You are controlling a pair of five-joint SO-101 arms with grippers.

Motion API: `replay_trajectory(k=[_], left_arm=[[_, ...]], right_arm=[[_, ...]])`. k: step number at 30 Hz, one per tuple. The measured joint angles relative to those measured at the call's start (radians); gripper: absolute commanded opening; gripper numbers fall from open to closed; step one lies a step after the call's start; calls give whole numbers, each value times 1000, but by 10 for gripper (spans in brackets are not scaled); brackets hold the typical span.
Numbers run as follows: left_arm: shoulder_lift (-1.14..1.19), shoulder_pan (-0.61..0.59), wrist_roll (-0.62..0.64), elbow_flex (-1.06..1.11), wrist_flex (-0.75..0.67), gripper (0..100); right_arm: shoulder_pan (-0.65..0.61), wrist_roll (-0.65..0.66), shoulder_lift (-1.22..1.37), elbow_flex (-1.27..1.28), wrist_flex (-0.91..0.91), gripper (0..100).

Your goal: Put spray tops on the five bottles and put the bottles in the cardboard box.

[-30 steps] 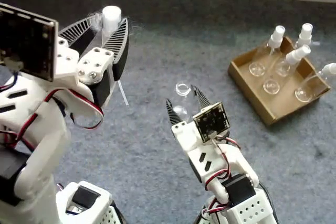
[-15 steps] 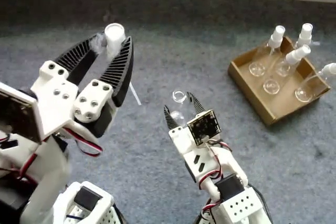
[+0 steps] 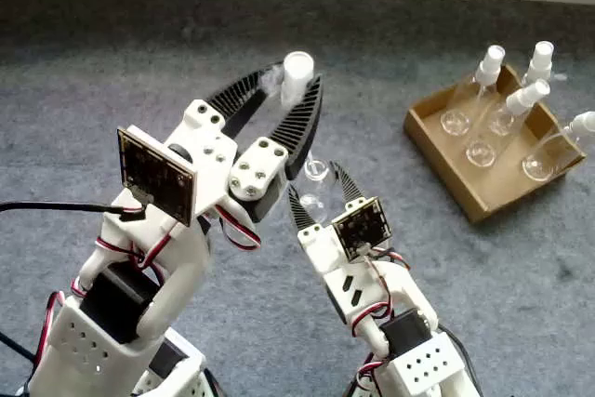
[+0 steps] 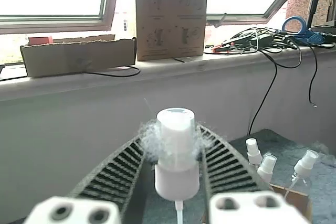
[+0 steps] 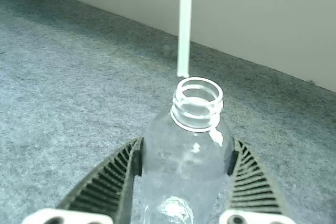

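Note:
My left gripper is shut on a white spray top, held upright with its dip tube hanging down; in the left wrist view the spray top sits between the black ribbed fingers. My right gripper is shut on a clear open bottle. In the right wrist view the bottle stands upright and the tube ends just behind its open neck. The cardboard box at right holds several capped bottles.
Grey carpet covers the table. A pale wall runs along the far edge. The box with capped bottles shows low in the left wrist view, and a windowsill with cartons and cables lies behind.
My left arm has swung right, carrying the spray top from the far left to above the bottle. My right gripper with the bottle shifted slightly left, then held.

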Motion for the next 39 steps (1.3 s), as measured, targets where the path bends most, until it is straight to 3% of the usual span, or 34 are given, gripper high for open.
replay_trajectory(k=[10,19,28,39], left_arm=[[0,5,-69,9,-6,24],[0,9,-78,137,-199,24],[2,11,-78,178,-209,24],[2,15,-78,408,-215,24]], right_arm=[[0,0,0,0,0,149],[0,0,0,0,0,149],[0,0,0,0,0,149],[0,0,0,0,0,149]])
